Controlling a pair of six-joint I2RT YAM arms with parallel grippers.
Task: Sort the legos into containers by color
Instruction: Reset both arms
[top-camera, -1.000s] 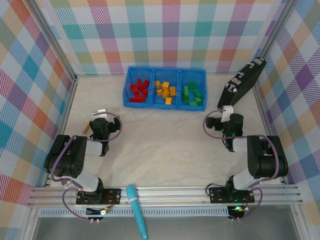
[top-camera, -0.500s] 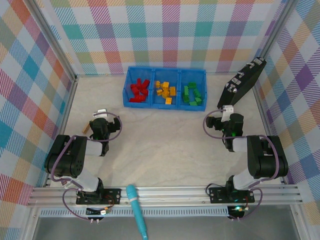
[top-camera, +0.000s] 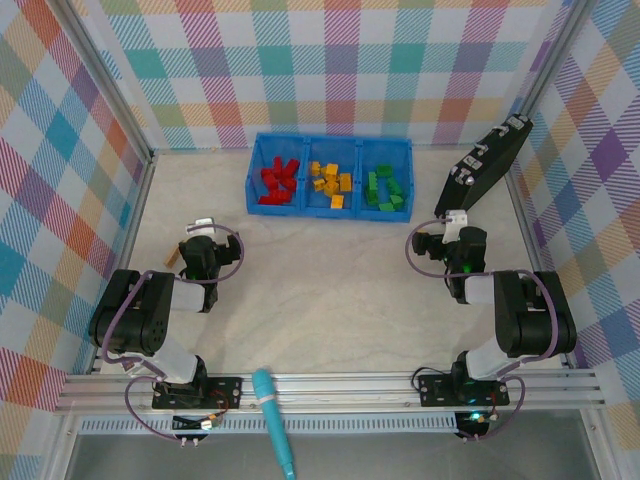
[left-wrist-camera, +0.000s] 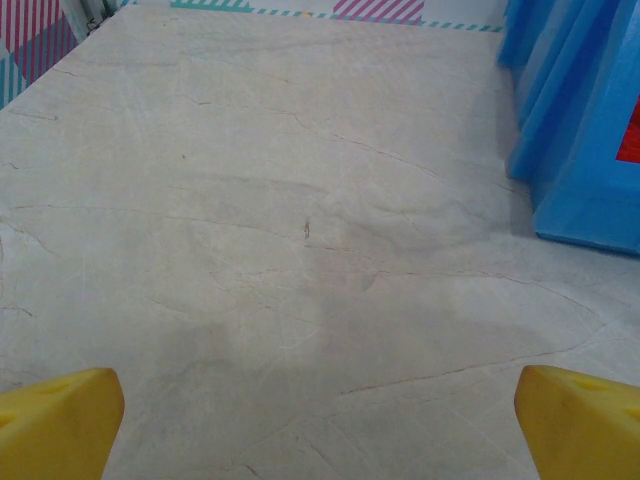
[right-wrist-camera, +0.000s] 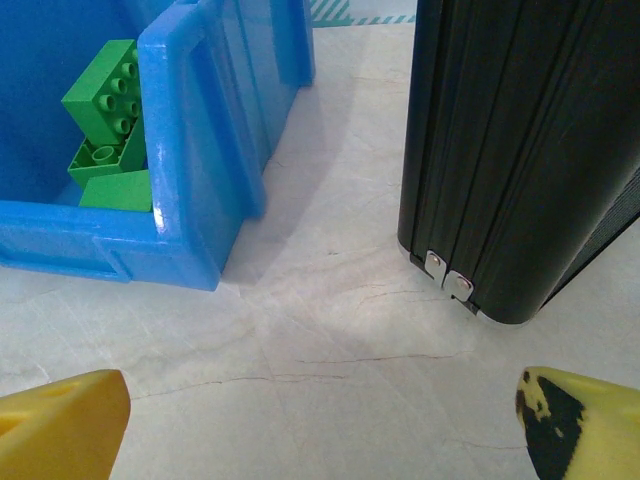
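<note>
From above, a bright blue three-compartment plastic bin (top-camera: 305, 140) is seen far across the table (top-camera: 330, 290), with red studded bricks (top-camera: 277, 180) left, yellow-orange bricks (top-camera: 330, 183) middle and green bricks (top-camera: 385, 188) right. At the left wrist, the left gripper (left-wrist-camera: 320, 420) is seen with jaws spread apart. At the right wrist, the right gripper (right-wrist-camera: 320, 420) is spread likewise.

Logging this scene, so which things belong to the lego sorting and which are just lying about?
Job in hand: red legos, yellow-orange legos, green legos, blue three-compartment bin.
Lying about: black case, teal marker, small tan block.
</note>
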